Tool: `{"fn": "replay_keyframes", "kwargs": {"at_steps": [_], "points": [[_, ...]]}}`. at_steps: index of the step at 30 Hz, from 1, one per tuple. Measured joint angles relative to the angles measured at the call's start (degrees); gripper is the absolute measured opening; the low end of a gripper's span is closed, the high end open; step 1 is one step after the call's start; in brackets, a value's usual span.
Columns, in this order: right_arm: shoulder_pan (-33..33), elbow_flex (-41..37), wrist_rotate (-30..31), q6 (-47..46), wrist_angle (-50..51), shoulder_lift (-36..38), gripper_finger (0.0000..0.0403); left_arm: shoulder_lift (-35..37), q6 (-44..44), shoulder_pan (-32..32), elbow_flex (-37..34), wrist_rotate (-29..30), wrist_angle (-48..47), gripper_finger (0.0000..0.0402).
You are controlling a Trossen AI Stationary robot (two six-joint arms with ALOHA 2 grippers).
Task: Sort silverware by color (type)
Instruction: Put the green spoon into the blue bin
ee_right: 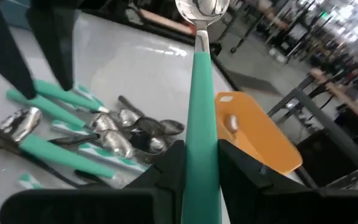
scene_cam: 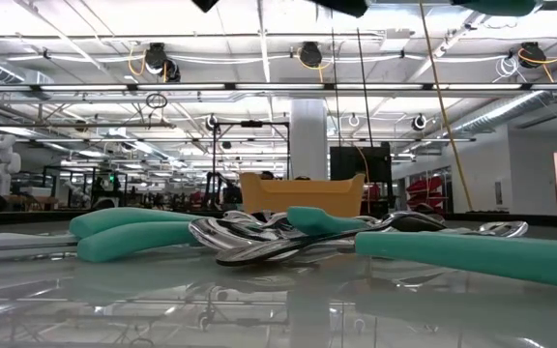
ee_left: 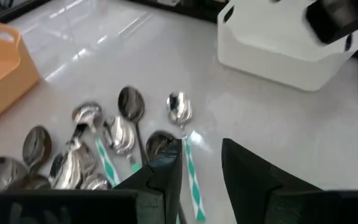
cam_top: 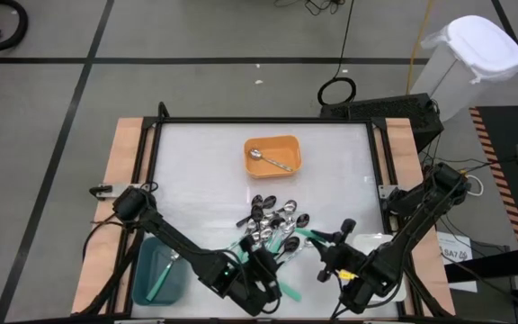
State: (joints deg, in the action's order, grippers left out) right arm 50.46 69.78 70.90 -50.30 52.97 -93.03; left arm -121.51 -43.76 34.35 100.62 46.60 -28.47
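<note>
Trays: 3; right gripper (ee_right: 197, 155) clamps 1 teal spoon (ee_right: 199, 93); left gripper (ee_left: 201, 168) apart.

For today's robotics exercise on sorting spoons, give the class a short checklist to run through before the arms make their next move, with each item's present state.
1. Right gripper shut on the teal-handled spoon with a silver bowl: ok, the handle sits between both fingers.
2. Left gripper free to pick: ok, jaws apart, nothing between them.
3. Teal rectangular tray reachable: ok, it sits beside the left arm, holding one teal-handled piece.
4. Orange rectangular tray sorted correctly: ok, only an all-silver metal spoon inside.
5. White rectangular tray contents: cannot tell.
6. Pile of mixed spoons separated enough for a clean single pick: not ok, they overlap.
</note>
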Motion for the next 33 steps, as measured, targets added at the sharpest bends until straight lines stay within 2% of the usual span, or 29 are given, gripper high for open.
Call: {"fn": "replay_keyframes", "kwargs": {"at_steps": [5, 11, 22, 26, 28, 31, 33], "points": [[0.67, -1.47, 6.4, -1.39, 0.06, 0.0, 0.0071, 0.0, 2.76, -0.59, 0.0, 0.18, 3.28, 0.0113], [0.65, -1.5, 10.85, -0.47, -0.23, 0.0, 0.0071, 0.0, 5.99, -1.92, 0.0, 0.7, 6.77, 0.0113], [0.65, -1.48, 16.65, 3.83, -0.48, 0.0, 0.0071, 0.0, 21.8, -1.25, 0.0, 12.24, 16.66, 0.0113], [0.58, -1.48, 17.63, 4.72, -0.48, 0.0, 0.0071, 0.0, 24.64, -1.46, 0.0, 15.05, 20.14, 0.0113], [0.4, -1.48, 17.6, 4.92, -0.52, 0.0, 0.0071, 0.0, 23.44, -2.48, 0.0, 14.91, 21.45, 0.0113], [0.22, -1.48, 17.52, 4.97, -0.65, 0.0, 0.0071, 0.0, 17.18, -4.53, 0.0, 9.8, 20.63, 0.0113], [0.2, -1.48, 17.47, 5.16, -0.76, 0.0, 0.0071, 0.0, 16.15, -5.5, 0.0, 7.15, 20.72, 0.0113]]}}
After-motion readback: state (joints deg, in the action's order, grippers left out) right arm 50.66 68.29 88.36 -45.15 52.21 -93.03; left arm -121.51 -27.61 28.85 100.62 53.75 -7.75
